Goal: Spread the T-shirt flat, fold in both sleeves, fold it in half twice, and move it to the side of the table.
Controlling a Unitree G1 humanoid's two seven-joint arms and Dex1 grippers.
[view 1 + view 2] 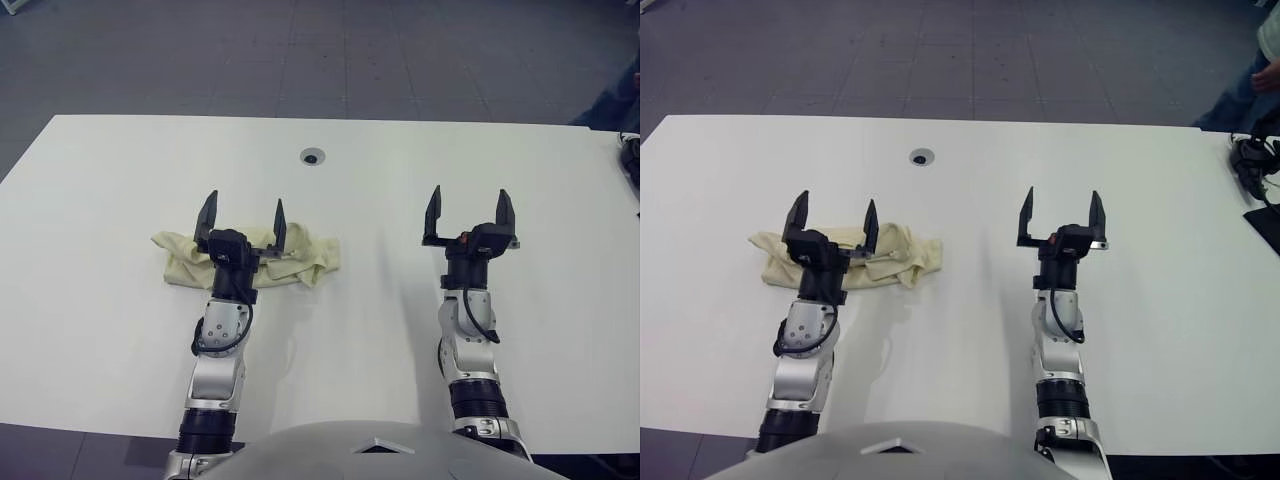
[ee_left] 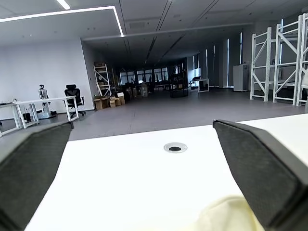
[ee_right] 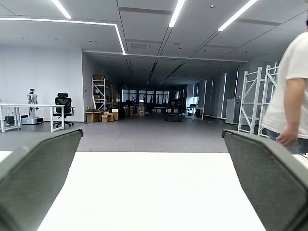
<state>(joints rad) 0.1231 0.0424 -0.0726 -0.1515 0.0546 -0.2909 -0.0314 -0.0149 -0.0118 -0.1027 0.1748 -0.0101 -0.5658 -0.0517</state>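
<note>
I see both spread wide: left pincer (image 1: 245,208) over the crumpled pale-yellow cloth T-shirt (image 1: 318,256), right pincer (image 1: 470,198) at its three o'clock, above smooth white table (image 1: 120,170).

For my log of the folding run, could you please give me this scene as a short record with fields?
Garment: pale yellow fabric T-shirt, crumpled in a heap, not yet spread
Location: on the white table, robot's left half
Left end effector: open, above the T-shirt; contact unclear
Right end effector: open, over bare table, holding nothing
Other: round grey cable grommet farther back on the table
</note>
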